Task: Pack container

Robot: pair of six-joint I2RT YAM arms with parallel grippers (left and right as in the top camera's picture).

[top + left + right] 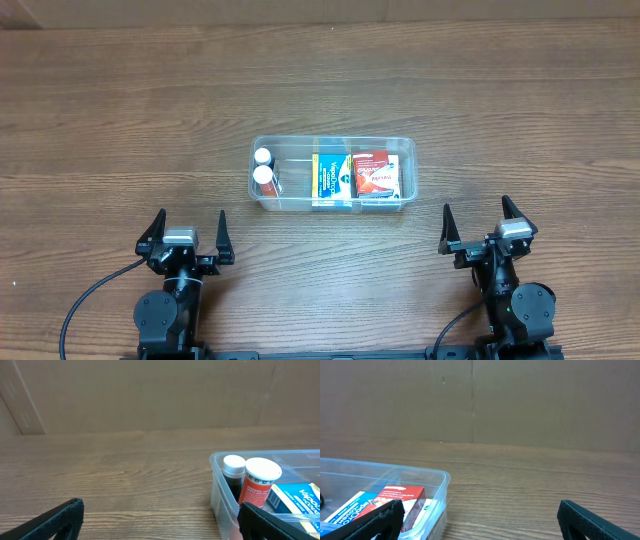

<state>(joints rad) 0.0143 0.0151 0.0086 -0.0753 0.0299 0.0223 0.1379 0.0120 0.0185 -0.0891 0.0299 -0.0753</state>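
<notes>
The left pincer (190, 228) and right pincer (477, 215) both stand open and empty at the near edge of the surface (100, 110). The container (290, 139) sits ahead, between them, its long axis crosswise. Its bottles (264, 170) lie toward the left arm and its boxes (377, 175) toward the right. Neither arm looks clearly nearer.

The container (295, 172) is the only obstacle on the desk (120, 130), with bare wood all round. Inside, bottles (264, 172) fill the left end and boxes (355, 178) the right half, with a narrow gap between.
</notes>
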